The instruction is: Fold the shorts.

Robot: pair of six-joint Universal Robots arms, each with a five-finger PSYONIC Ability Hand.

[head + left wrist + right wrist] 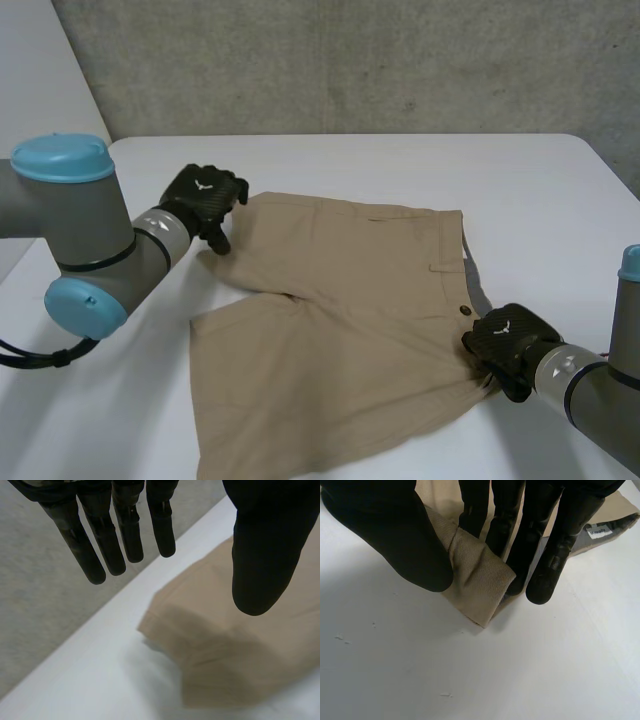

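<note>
- Head view is showing the robot's black right hand [510, 345] at the lower right of the frame. It is sitting at the near waistband corner of the beige twill shorts [340, 320], just beside a small dark round button [465, 310].
- Right wrist view is showing that right hand [395, 540] pinching a folded-over bit of the shorts [480, 575] between its thumb and fingers. The cloth's corner is touching the smooth white table [470, 680], and a small white label [599, 531] is peeking out of the waistband beside the fingertips.
- Across the middle of the head view the shorts are lying spread on the table [400, 165]. The waistband is pointing right, one leg is reaching toward the lower left and the other toward the upper left.
- At the upper left of the head view the black left hand [205, 195] is hanging at the far leg's hem corner.
- Left wrist view is showing the left hand [265, 545] spread wide, fingers straight and thumb well apart, gripping nothing. The hem corner of the shorts [240, 645] is lying flat beneath its thumb, apart from it.
- Along the top of the head view a rough grey concrete wall [350, 60] is standing behind the table.
</note>
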